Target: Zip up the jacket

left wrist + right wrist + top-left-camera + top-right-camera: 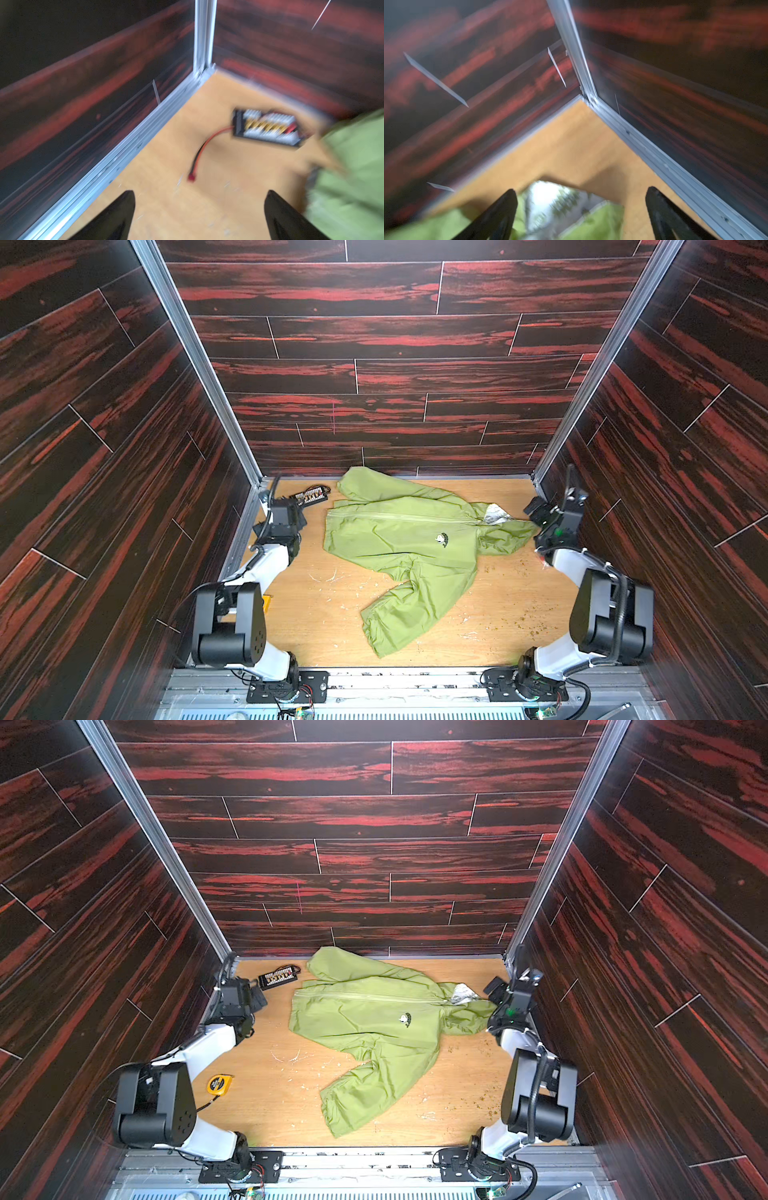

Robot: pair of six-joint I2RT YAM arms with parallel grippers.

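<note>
The jacket (399, 539) lies spread front-up on the table (498, 614), in the middle and toward the far edge. Its hem points to the table's left side and its hood (507, 535) to the right, with one sleeve reaching the far edge and the other trailing toward the near edge. The zipper (403, 516) reads as a closed line from hem to collar. The slider is too small to make out from above, so I cannot say it sits fully at the top, and pale lining (496, 514) shows at the neck. The left gripper (199, 195) hangs over the table's far left corner, jaws spread wide and empty, clear of the hem. The right gripper (581, 193) hangs over the far right corner, equally wide and empty, just above the hood's edge. The cloth looks thin, light, limp and rather slick, so it would likely slide and bunch under a sideways pull rather than resist. Any remaining zipping probably needs tension along the teeth. One set of jaws would pinch the hem end of the zipper through both layers, and the other would take the pull tab or the collar right beside the teeth.
</note>
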